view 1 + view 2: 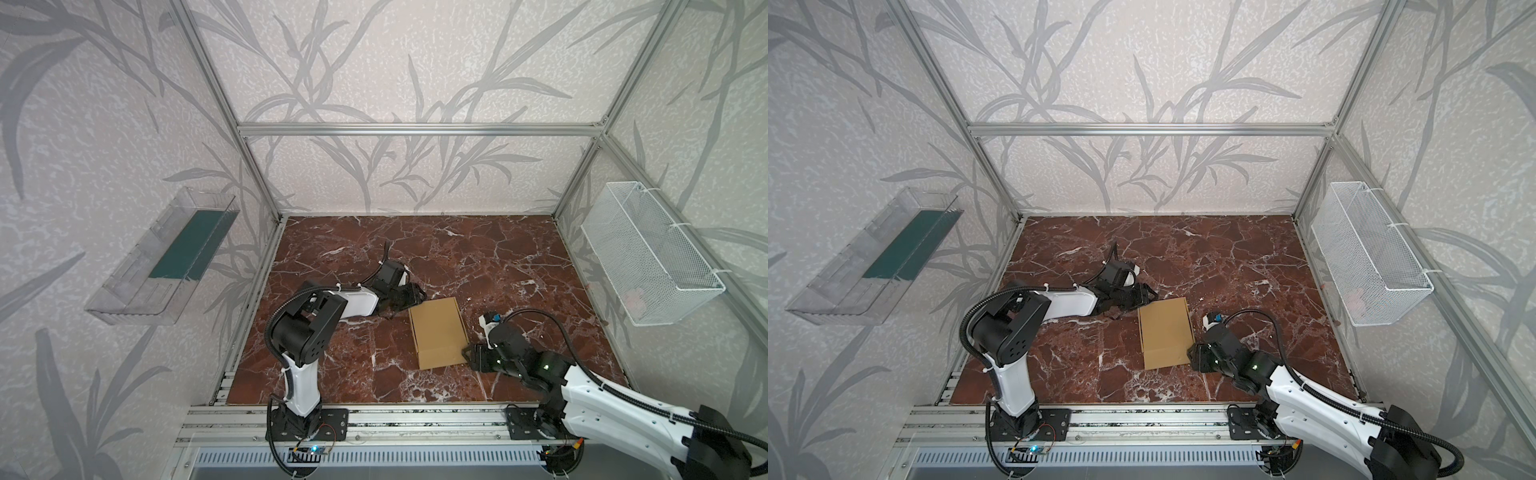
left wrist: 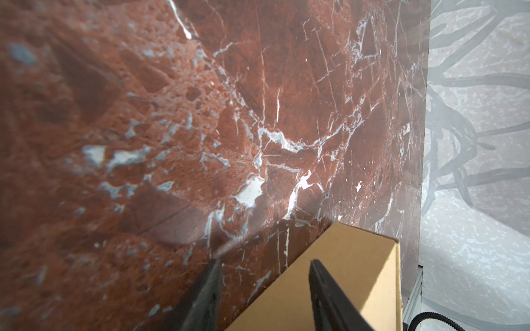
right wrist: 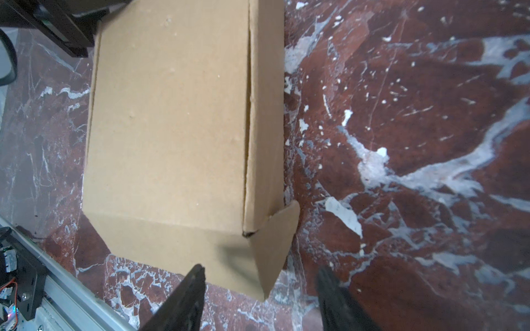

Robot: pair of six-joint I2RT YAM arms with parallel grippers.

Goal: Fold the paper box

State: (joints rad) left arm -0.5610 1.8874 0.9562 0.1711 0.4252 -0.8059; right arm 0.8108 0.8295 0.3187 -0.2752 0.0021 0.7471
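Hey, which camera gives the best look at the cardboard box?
The right wrist view: the paper box fills it close up, showing its top seam and protruding corner flap. Both top views show it nearly whole but small. The left wrist view catches one corner.

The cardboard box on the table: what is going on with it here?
The paper box lies closed on the marble table, and the robot is working at two opposite corners of it. The right gripper is at one corner with open jaws, holding nothing. The left gripper is at the other corner, also open. Near the right gripper one flap sticks out a little.
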